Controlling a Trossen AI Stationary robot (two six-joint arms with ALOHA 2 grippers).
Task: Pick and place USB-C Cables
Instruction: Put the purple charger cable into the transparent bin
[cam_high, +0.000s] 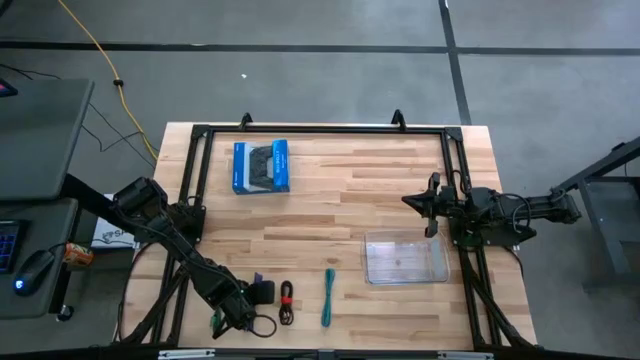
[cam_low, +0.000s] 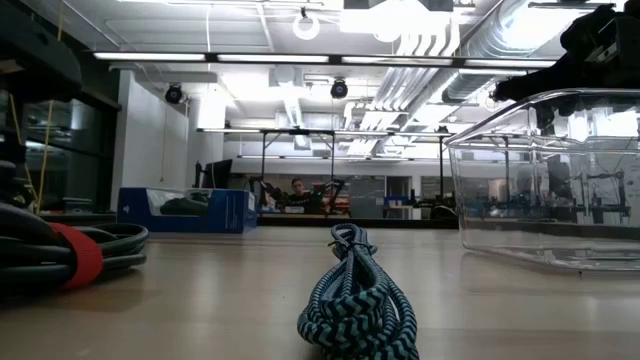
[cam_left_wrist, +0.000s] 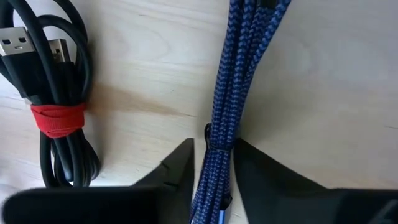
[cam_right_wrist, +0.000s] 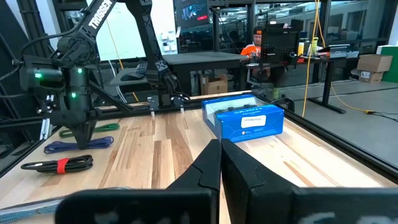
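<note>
Four cable bundles lie in a row near the table's front left: green (cam_high: 215, 320), purple (cam_high: 258, 277), black with a red band (cam_high: 287, 300) and teal (cam_high: 328, 298). My left gripper (cam_high: 255, 295) is down at the table, shut on the purple cable (cam_left_wrist: 236, 74), with the black cable (cam_left_wrist: 59, 93) beside it. My right gripper (cam_high: 410, 201) is shut and empty. It hovers at mid-right, just beyond the far edge of a clear container (cam_high: 405, 238). My left gripper pinches the purple cable's two sides between its two fingers (cam_left_wrist: 186, 168), at the part (cam_left_wrist: 214, 155) just below its small tie. The fingers come from above, pointing down, and lie across the bundle. The cable lies flat on the table (cam_right_wrist: 81, 146).
A blue box (cam_high: 262, 166) picturing a gamepad lies at the far left of the table. The clear container (cam_low: 540, 200) stands at the right, near the front. A black frame runs along the table's far and side edges. A person sits in the room beyond.
</note>
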